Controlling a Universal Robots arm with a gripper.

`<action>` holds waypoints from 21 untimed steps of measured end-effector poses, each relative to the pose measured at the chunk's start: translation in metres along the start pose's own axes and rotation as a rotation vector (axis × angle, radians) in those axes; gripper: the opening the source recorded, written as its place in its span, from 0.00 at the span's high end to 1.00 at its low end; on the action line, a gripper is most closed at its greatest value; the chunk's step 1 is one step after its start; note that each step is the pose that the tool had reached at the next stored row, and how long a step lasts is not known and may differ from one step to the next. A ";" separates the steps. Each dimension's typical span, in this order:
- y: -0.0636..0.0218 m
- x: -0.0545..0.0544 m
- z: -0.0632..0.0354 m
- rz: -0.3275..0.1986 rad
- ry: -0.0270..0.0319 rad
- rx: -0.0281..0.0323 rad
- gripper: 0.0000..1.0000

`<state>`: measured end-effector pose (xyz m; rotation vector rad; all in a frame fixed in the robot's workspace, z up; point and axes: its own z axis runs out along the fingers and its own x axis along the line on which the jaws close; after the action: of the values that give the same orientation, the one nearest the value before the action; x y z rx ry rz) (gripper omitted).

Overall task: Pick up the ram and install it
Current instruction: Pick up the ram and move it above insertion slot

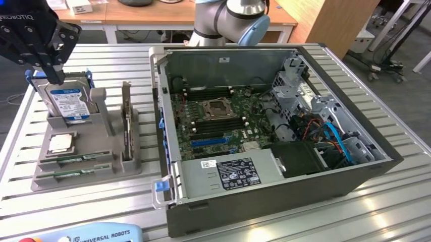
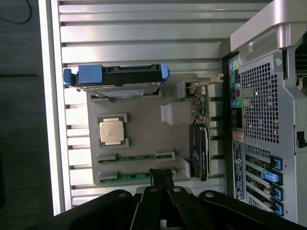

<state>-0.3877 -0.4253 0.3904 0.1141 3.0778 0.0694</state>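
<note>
Exterior view: the jaws are clenched and empty, hanging above the hard drive [image 1: 67, 103] at the far end of the grey holder [image 1: 111, 169] on the worktop [image 1: 81, 209]. The ram [image 1: 69, 174] stands on edge in the holder's nearest slot, untouched.

Wrist view: the shut jaws sit close to the ram [image 2: 125, 178].

Judgement: a sound pick needs the jaws opened across the thin edge, centred on the stick, and lowered squarely.

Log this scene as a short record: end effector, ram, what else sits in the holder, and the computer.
end effector: shut, empty, raised above the gray holder
ram: inner ram stick and outer ram stick, both lying in holder slots
other parts in holder: hard drive, processor, upright expansion card
computer: case open, motherboard exposed, on the exterior view's right of the holder
</note>
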 end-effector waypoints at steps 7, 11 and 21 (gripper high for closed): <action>0.0000 0.000 0.0000 0.000 0.0000 0.0000 0.90; 0.0000 0.000 0.0000 -0.003 0.0002 0.0001 0.90; -0.0001 0.000 0.0005 -0.074 0.0031 -0.0011 0.90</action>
<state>-0.3877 -0.4254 0.3899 0.0006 3.0815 0.0677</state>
